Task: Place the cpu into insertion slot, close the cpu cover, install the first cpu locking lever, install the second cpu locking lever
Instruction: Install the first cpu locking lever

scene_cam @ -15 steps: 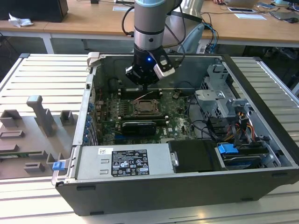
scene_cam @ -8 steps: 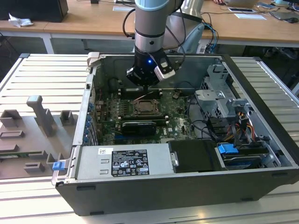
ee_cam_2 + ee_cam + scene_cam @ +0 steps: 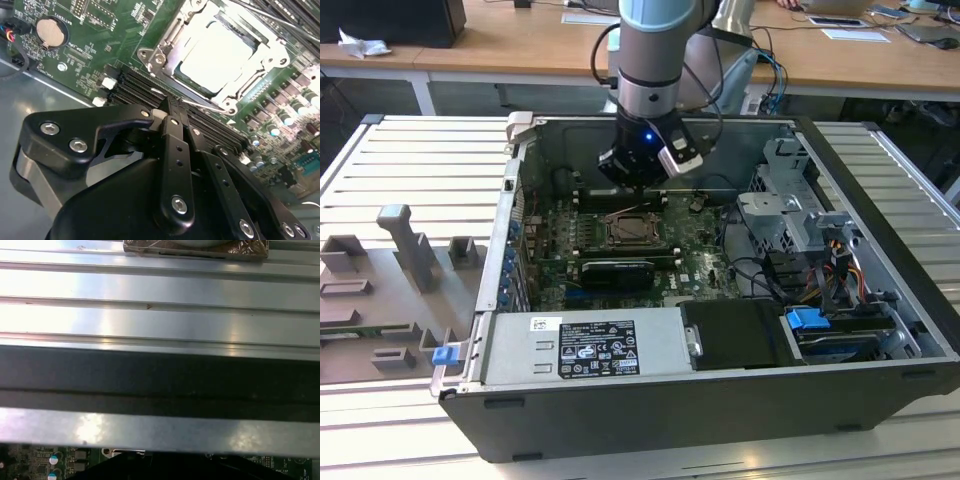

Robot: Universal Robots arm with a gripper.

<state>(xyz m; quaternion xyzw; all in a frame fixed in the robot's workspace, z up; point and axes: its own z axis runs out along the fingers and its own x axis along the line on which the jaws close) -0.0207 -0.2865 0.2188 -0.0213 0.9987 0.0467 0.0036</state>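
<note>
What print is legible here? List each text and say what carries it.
On the power supply, the white label: print too small to read.
On the motherboard, white lettering: blurred, unreadable.
On the coin cell: markings unreadable.
No text can be quoted.

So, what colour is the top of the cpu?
Pale silvery-beige. The cpu shows best in the second wrist view.

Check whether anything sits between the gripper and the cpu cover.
Nothing visible does. In the second wrist view the gripper sits at the near edge of the cpu cover, which frames the cpu, with only a thin wire lever at its tips.
</note>
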